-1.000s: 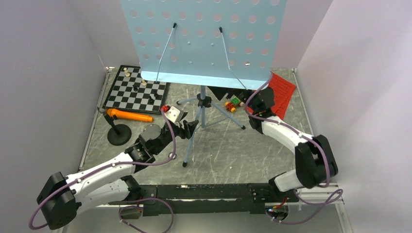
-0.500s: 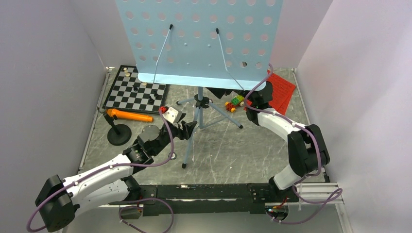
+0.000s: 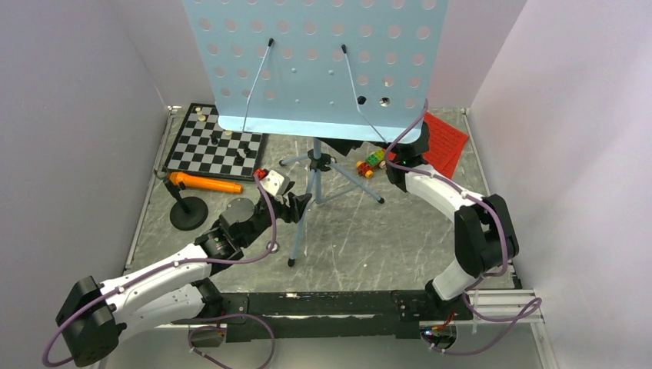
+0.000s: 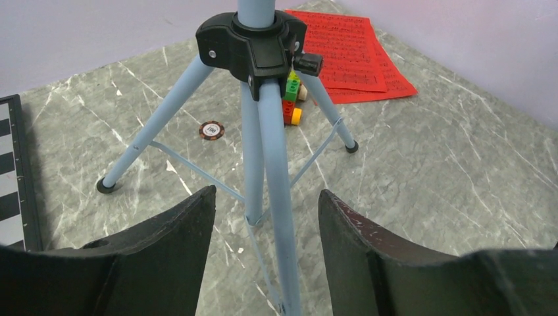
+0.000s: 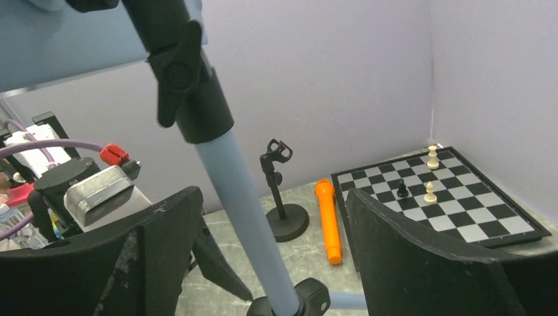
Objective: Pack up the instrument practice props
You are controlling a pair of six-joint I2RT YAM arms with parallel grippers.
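Observation:
The light-blue perforated music stand point(image 3: 315, 61) stands upright mid-table on its tripod legs point(image 3: 298, 231). My left gripper point(image 3: 300, 204) is open, its jaws either side of the near tripod leg point(image 4: 276, 197) without touching it. My right gripper point(image 5: 271, 193) is open around the stand's pole point(image 5: 240, 204), below the black clamp knob point(image 5: 191, 85); in the top view its fingers are hidden under the desk. The orange microphone point(image 3: 206, 183) lies on the table beside its black round-base stand point(image 3: 188, 213). The red sheet-music pages point(image 3: 446, 142) lie at the back right.
A chessboard point(image 3: 217, 146) with pieces lies back left. A small colourful toy car point(image 3: 372, 162) sits by the right tripod leg, near a small round chip point(image 4: 211, 130). Purple walls close in the left, back and right sides.
My right gripper moved slightly left under the desk. The stand's desk shifted slightly left. My left gripper barely moved.

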